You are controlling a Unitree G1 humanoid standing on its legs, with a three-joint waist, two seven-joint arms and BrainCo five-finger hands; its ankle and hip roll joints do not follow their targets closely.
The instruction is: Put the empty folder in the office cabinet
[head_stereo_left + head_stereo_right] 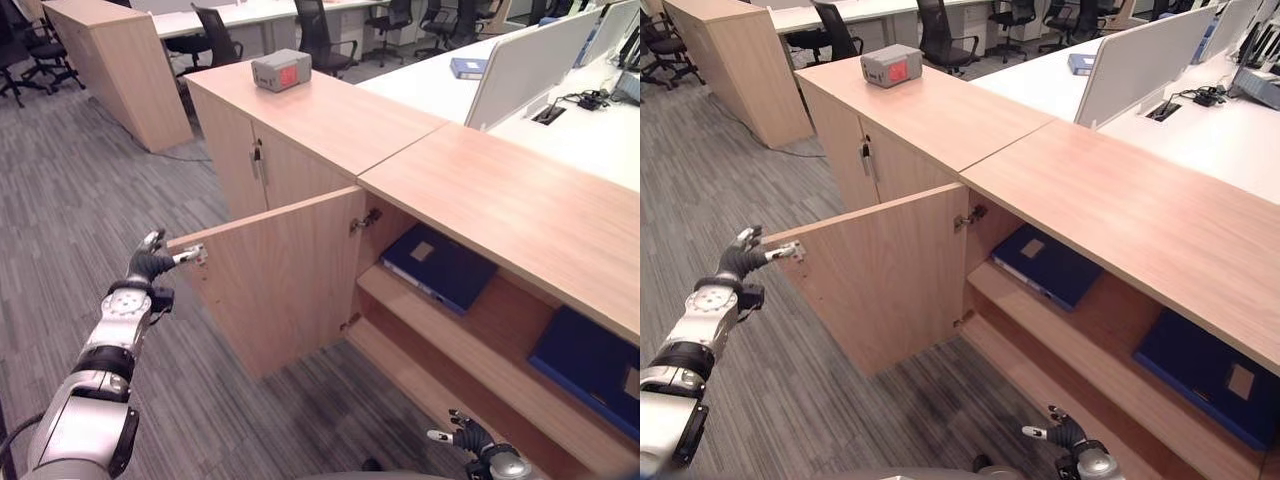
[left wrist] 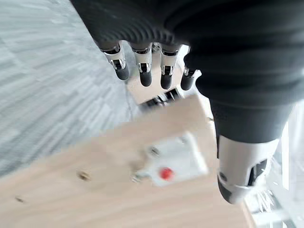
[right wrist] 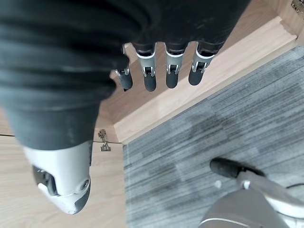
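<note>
The office cabinet (image 1: 470, 200) runs from the centre of the head views toward 4 o'clock, its light wood top bare. Its door (image 1: 275, 285) stands swung wide out over the grey carpet (image 1: 60, 230), hinged at its right edge, and reaches toward 9 o'clock.

The left hand (image 1: 150, 262) is at the free outer edge of that door, at about 8 o'clock. Its fingers (image 2: 142, 71) are straight and slightly spread; the wrist view shows them past the door's edge with a white catch plate (image 2: 175, 159) bearing a red dot just below them. From the head views the fingertips sit at the small metal fitting (image 1: 195, 256) on the door's corner; whether they touch it I cannot tell.

Inside the open cabinet a dark blue folder (image 1: 438, 265) lies flat on the upper shelf (image 1: 440, 340) near the hinge side. A second blue folder (image 1: 590, 365) lies further along at 4 o'clock. Neither hand holds a folder.

The right hand (image 1: 470, 438) is low at 5 o'clock, in front of the cabinet's bottom shelf, fingers (image 3: 172, 71) straight and loosely apart, holding nothing. Its wrist view looks down on the cabinet's bottom edge and the carpet.

At 12 o'clock a neighbouring closed cabinet (image 1: 300, 120) carries a small grey box (image 1: 281, 70) with a red patch. Behind, at 2 o'clock, a white desk (image 1: 430, 85) with a partition screen (image 1: 530, 60) holds another blue folder (image 1: 468, 67) and some cables (image 1: 590, 100). Black office chairs (image 1: 215, 40) stand at 11 o'clock beside a further wooden cabinet (image 1: 120, 70).
</note>
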